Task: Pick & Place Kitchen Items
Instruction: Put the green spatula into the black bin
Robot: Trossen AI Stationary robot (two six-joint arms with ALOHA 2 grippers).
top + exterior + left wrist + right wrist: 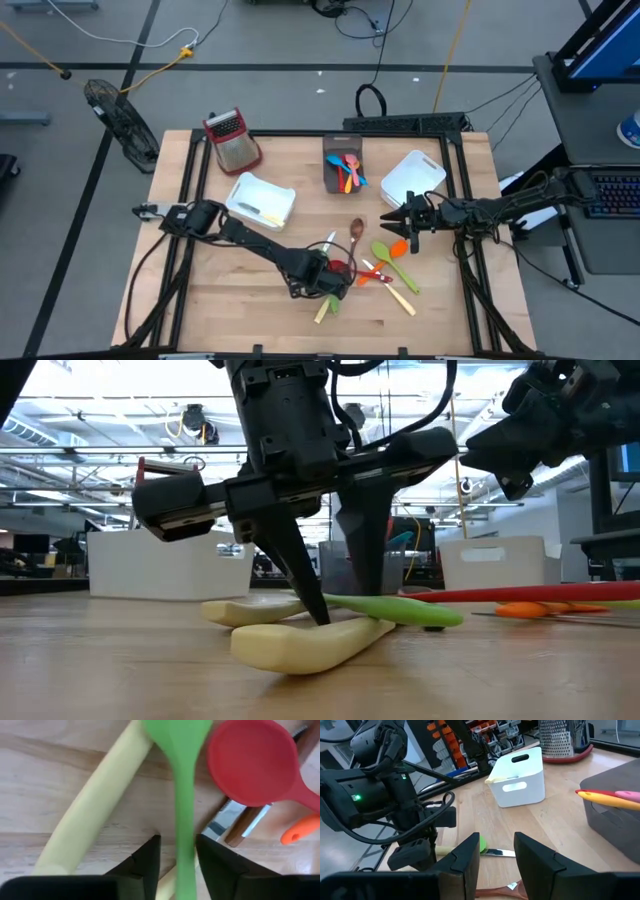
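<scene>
Straddling the green spoon (184, 795) handle lengthwise beside the cream handle (92, 800) on the surface, the left pincer (177, 860) is standing apart, unclamped, while the right pincer (495, 852), also apart, is hovering farther off.

Your wooden table (250, 300) stands on a grey floor (280, 90) crossed by dark tape lines. At ten o'clock from the table a black fan (120, 125) lies on the floor, with a yellow cable (160, 62) beyond it. At three o'clock you have a desk with a keyboard (612, 195). Across the table, ceiling lights (60, 410) shine over shelving (485, 732).
</scene>
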